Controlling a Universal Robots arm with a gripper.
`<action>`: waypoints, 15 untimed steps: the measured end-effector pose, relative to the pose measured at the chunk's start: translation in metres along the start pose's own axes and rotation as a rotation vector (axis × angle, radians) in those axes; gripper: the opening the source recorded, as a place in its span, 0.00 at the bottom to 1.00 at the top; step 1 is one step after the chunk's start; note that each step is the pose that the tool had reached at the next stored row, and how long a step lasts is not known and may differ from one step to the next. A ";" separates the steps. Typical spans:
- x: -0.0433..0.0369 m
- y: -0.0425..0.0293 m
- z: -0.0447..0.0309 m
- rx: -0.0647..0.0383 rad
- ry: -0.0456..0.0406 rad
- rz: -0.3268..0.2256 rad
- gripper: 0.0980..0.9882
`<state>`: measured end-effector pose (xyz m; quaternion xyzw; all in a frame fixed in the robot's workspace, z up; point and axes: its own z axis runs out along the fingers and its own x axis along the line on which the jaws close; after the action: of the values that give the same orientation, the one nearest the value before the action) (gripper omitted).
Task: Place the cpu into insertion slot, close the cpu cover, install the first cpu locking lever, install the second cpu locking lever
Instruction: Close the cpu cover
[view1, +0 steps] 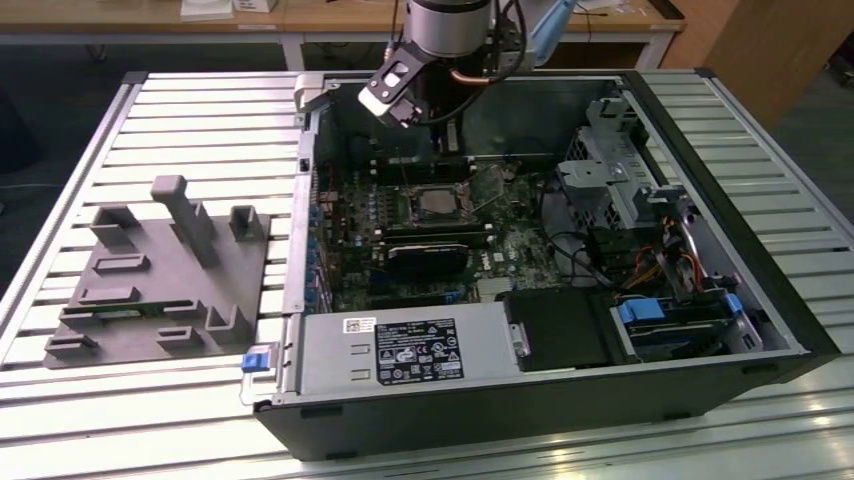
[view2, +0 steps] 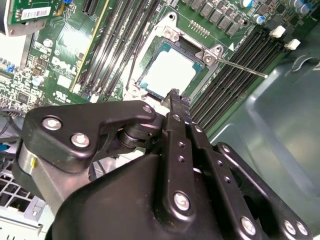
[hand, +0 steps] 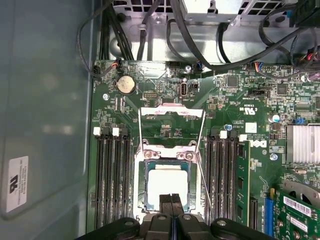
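Exterior view: I have the arm (view1: 447, 30) over the open computer case (view1: 534, 400), with the gripper (view1: 451, 135) hanging at 12 o'clock from the cpu (view1: 438, 203). Second wrist view: the jaws are pressed together and hold nothing, tips just beside the cpu cover (view2: 192, 46). A thin lever (view2: 245, 70) juts out. First wrist view: the cpu sits in the insertion slot (hand: 144, 192), and the cover lies around it.

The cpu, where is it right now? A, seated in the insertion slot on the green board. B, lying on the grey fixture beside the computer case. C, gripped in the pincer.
A: in the first wrist view the cpu lies flat inside the insertion slot, its pale metal top facing up, and the pincer at its edge is shut with nothing in it.
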<state>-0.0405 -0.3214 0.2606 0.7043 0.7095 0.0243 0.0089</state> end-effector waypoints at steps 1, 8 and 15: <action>0.0000 0.0000 -0.0012 0.000 -0.0001 0.000 0.01; 0.0001 0.0001 -0.0023 0.000 0.0000 0.000 0.01; 0.0000 0.0055 -0.0021 0.000 -0.0001 0.000 0.01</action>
<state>-0.0351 -0.3214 0.2629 0.7042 0.7095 0.0242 0.0089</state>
